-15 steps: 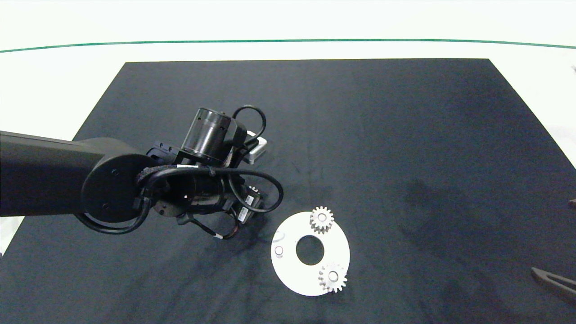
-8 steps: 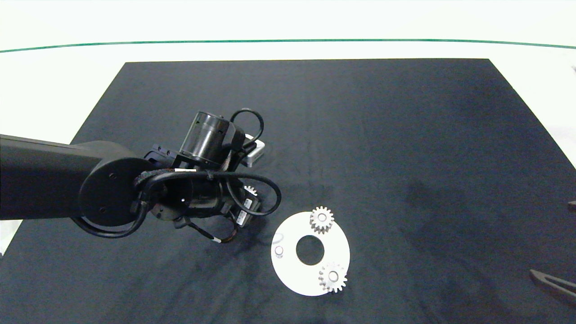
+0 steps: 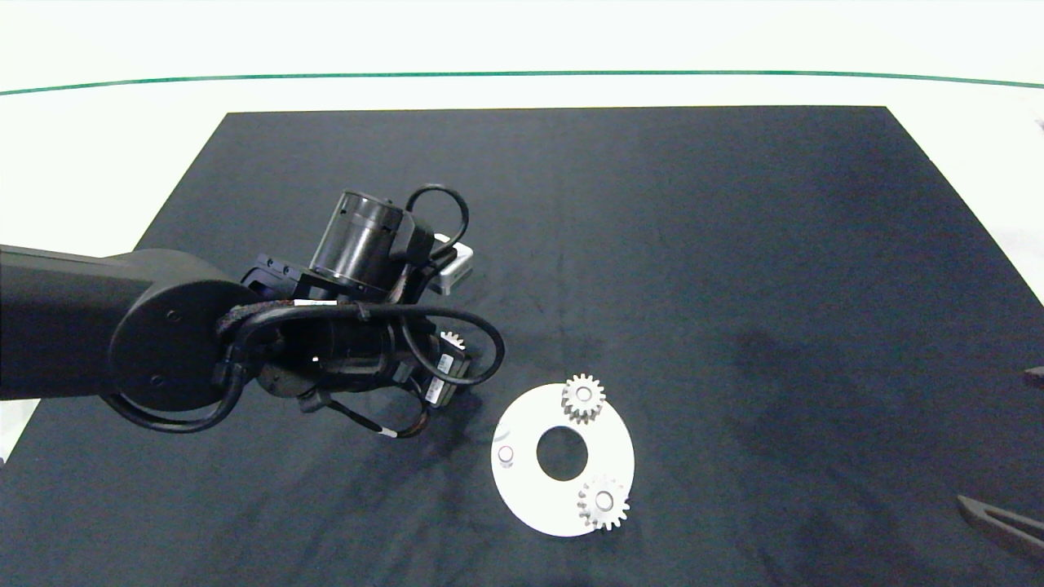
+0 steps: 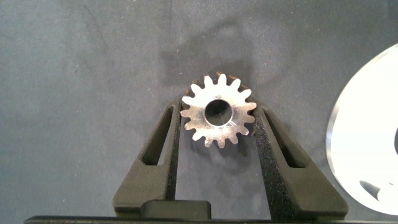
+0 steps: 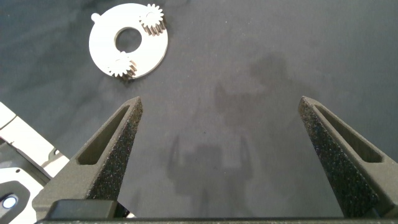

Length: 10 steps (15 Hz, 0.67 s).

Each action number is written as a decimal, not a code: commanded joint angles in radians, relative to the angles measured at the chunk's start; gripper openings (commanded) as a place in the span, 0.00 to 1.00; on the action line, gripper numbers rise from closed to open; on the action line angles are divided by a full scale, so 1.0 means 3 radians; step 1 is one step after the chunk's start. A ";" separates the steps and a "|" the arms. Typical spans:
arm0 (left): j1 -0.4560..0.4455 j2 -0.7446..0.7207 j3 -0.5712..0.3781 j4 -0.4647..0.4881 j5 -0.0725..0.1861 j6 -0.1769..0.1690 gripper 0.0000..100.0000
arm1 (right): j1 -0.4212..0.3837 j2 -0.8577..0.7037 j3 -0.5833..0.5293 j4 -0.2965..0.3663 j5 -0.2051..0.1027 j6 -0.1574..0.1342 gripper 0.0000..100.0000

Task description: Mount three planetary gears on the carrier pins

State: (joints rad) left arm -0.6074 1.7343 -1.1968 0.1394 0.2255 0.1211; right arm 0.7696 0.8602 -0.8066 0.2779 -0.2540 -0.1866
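Black cloth covers the surface (image 3: 652, 244) under me, with pale floor beyond its far edge. My left jaws (image 4: 217, 121) are clamped on one planetary gear (image 4: 218, 116), the foam pads pressing its teeth from both sides and its round centre hole facing my wrist camera, the cloth visible below it. From above, that gear (image 3: 451, 340) shows only as a sliver of teeth past my left arm's wrist, just left of the white disc (image 3: 534, 497). On that disc the head view shows two more gears, one at the far edge (image 3: 583, 398) and one at the near right edge (image 3: 603, 502), each seated with a pin end showing in its hole, and a bare carrier pin (image 3: 506, 453) standing on the left side. My left wrist camera catches only part of the disc. My right jaws (image 5: 227, 124) are spread wide and empty at the near right of the surface, where the head view catches only the two finger tips (image 3: 999, 518); the right wrist camera sees the disc (image 5: 146, 62) well away.
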 commanded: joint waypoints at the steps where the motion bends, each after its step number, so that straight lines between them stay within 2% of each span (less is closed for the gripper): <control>1: -0.0005 -0.0202 0.0098 0.0011 0.0010 -0.0066 0.24 | 0.0002 -0.0009 0.0004 -0.0001 -0.0002 -0.0007 1.00; 2: -0.0031 -0.0310 0.0175 0.0011 0.0025 -0.0153 0.23 | 0.0002 -0.0009 0.0004 -0.0001 -0.0002 -0.0007 1.00; 3: -0.0046 -0.0453 0.0303 0.0016 0.0025 -0.0168 0.20 | 0.0002 -0.0014 0.0004 -0.0001 -0.0002 -0.0007 1.00; 6: -0.0343 -0.0831 0.0778 0.0016 0.0025 -0.0158 0.19 | 0.0002 -0.0045 0.0004 -0.0001 -0.0007 -0.0007 1.00; 8: -0.0665 -0.0939 0.0921 0.0016 0.0051 -0.0163 0.19 | 0.0002 -0.0050 0.0004 -0.0001 -0.0007 -0.0033 1.00; 10: -0.0885 -0.0933 0.0927 0.0006 0.0148 -0.0189 0.19 | 0.0002 -0.0070 -0.0001 -0.0001 -0.0007 -0.0038 1.00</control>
State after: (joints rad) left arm -0.8268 1.4830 -0.9332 0.1432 0.2606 0.0662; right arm 0.7696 0.8438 -0.8053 0.2760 -0.2549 -0.1966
